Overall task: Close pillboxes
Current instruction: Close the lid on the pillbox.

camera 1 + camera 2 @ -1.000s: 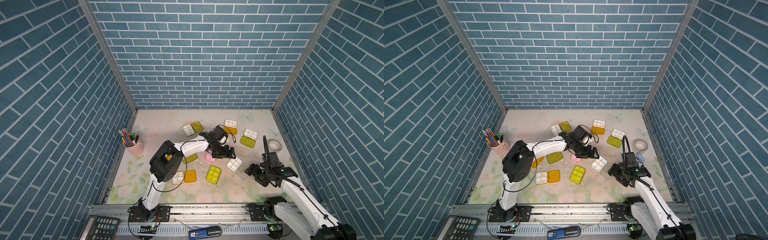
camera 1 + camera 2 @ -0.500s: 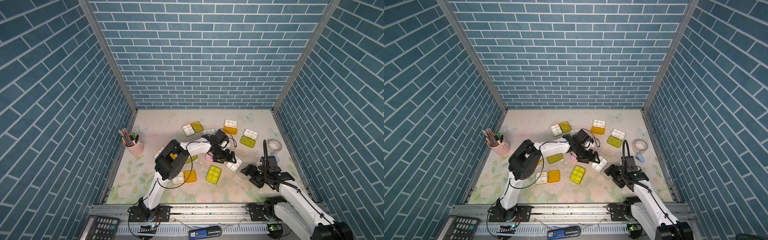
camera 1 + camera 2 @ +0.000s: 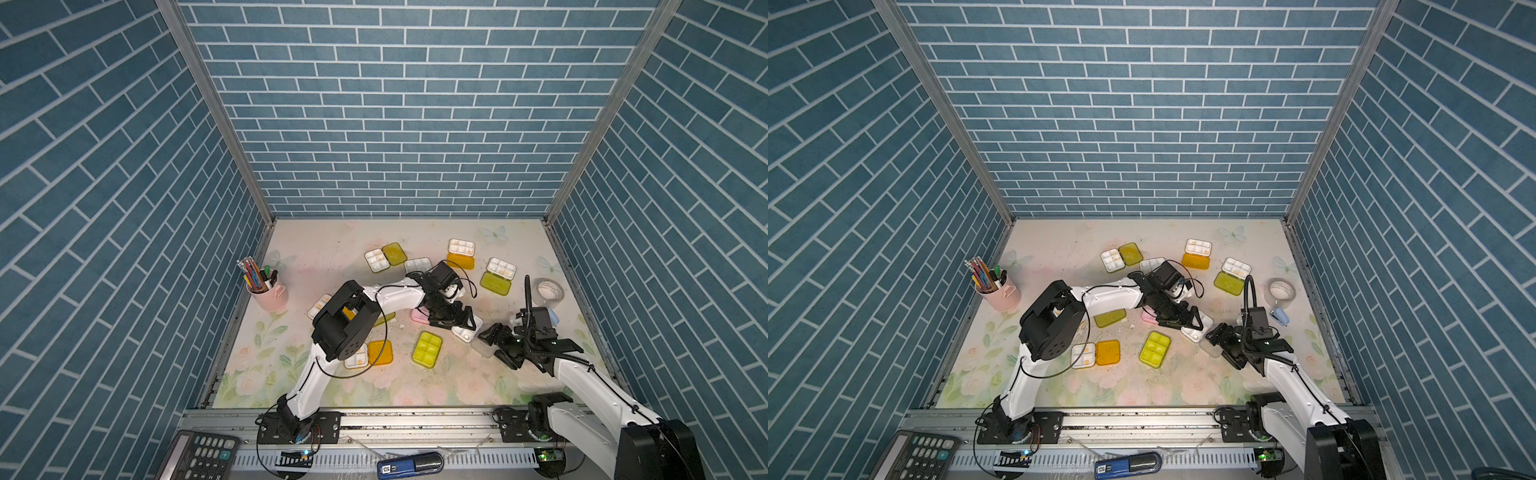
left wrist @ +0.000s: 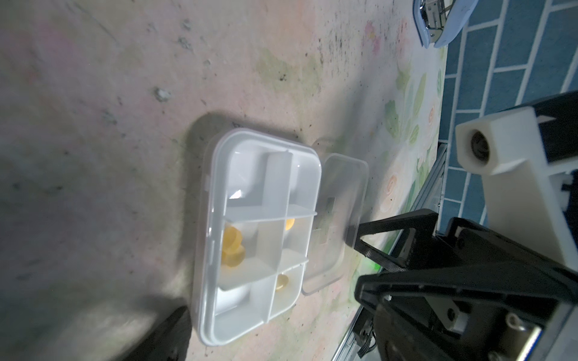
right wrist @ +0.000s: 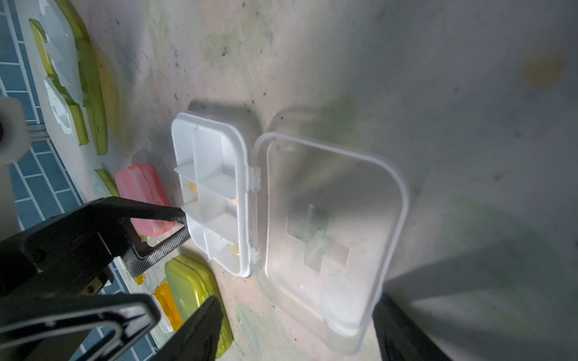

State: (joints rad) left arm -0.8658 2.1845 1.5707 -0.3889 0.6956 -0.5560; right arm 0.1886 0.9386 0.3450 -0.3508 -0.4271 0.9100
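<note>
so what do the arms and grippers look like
The left arm and right arm have white links, bulky black joint housings and thin black cables looping outside. The left gripper and right gripper are black, with skeletal triangular fingers in carbon weave.

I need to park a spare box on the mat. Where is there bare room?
Bare: the front strip between the closed yellow-green pillbox and the rail; the back-left corner behind the pencil cup. Crowded: the middle, from the pink pillbox to the tape roll.

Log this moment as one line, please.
left gripper: open, at clear pillbox tray edge | right gripper: open, astride lid | lid: open flat
</note>
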